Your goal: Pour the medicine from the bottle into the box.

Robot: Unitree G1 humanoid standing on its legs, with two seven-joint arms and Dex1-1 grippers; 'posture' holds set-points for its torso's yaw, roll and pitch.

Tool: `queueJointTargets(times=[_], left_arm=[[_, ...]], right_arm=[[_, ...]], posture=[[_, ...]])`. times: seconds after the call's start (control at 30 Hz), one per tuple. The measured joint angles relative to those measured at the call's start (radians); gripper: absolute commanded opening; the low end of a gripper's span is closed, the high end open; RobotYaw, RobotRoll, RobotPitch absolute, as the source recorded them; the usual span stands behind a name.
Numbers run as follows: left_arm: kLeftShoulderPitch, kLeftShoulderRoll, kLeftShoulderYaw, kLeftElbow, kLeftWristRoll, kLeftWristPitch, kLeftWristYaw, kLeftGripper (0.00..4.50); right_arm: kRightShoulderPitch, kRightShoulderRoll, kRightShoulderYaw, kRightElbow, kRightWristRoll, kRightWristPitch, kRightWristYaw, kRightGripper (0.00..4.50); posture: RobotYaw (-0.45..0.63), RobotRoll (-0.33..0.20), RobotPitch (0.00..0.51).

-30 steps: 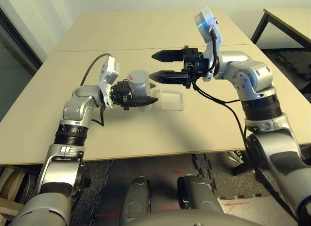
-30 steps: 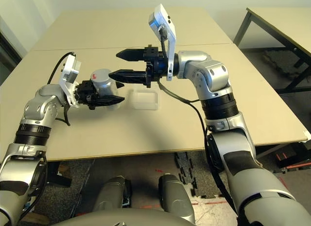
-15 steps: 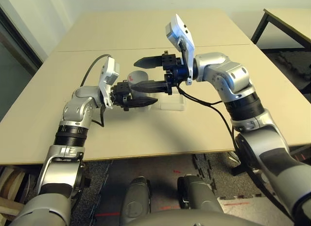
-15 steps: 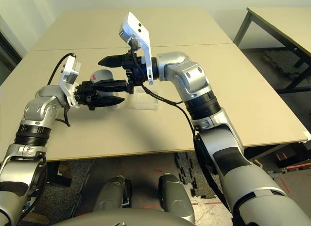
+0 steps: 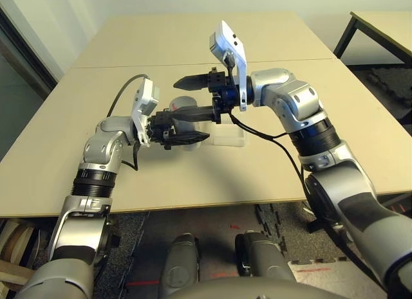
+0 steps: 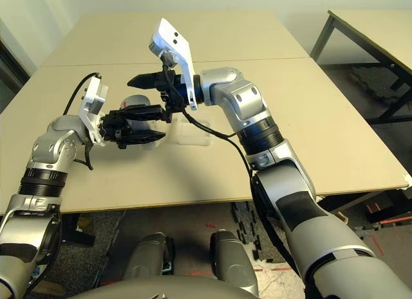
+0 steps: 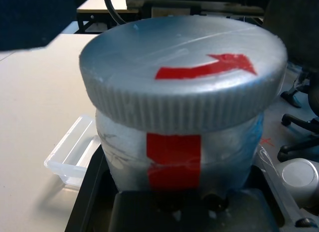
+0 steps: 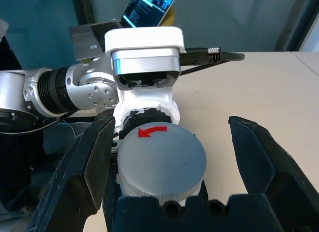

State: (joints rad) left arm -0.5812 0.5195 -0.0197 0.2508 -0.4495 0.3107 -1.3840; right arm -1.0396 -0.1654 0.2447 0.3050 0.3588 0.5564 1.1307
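My left gripper (image 5: 170, 128) is shut on the bottle (image 7: 174, 159), a silver-grey cylinder with a red label, held upright just above the table. Its grey ribbed cap (image 8: 162, 162), marked with a red arrow, is on, so the medicine is hidden. My right gripper (image 5: 187, 98) is open, reaching in from the right with one finger on each side of the cap (image 5: 182, 105) and gaps showing on both sides. The box (image 5: 230, 137), a shallow clear tray, lies on the table just right of the bottle and under the right wrist.
The beige table (image 5: 193, 177) has a seam across its middle and open surface all around. A second table (image 5: 383, 26) stands at the far right. Black cables hang from both wrists. A laptop (image 8: 144, 12) sits in the background of the right wrist view.
My right gripper has swung left from above the box to the bottle, and its open fingers now straddle the cap. The left gripper has kept the bottle in place.
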Motion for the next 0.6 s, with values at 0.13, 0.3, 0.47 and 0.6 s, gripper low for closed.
queueJointTargets(times=[0.13, 0.3, 0.47, 0.6], left_arm=[[0.0, 0.0, 0.0, 0.0, 0.0, 0.0, 0.0, 2.6], [0.0, 0.0, 0.0, 0.0, 0.0, 0.0, -0.001, 2.6], [0.0, 0.001, 0.0, 0.0, 0.0, 0.002, -0.001, 2.6], [0.0, 0.001, -0.001, 0.0, 0.0, 0.003, -0.002, 2.6]], right_arm=[[0.0, 0.0, 0.008, 0.0, 0.0, 0.006, 0.004, 4.5], [0.001, 0.0, 0.01, 0.0, 0.002, 0.017, 0.011, 4.13], [0.005, 0.003, 0.011, -0.003, 0.007, 0.03, 0.013, 2.6], [0.008, 0.003, 0.011, -0.007, 0.014, 0.037, 0.01, 2.6]], posture=[[-0.07, 0.0, 0.059], [-0.07, 0.0, 0.06], [-0.07, 0.0, 0.06], [-0.07, 0.0, 0.059]])
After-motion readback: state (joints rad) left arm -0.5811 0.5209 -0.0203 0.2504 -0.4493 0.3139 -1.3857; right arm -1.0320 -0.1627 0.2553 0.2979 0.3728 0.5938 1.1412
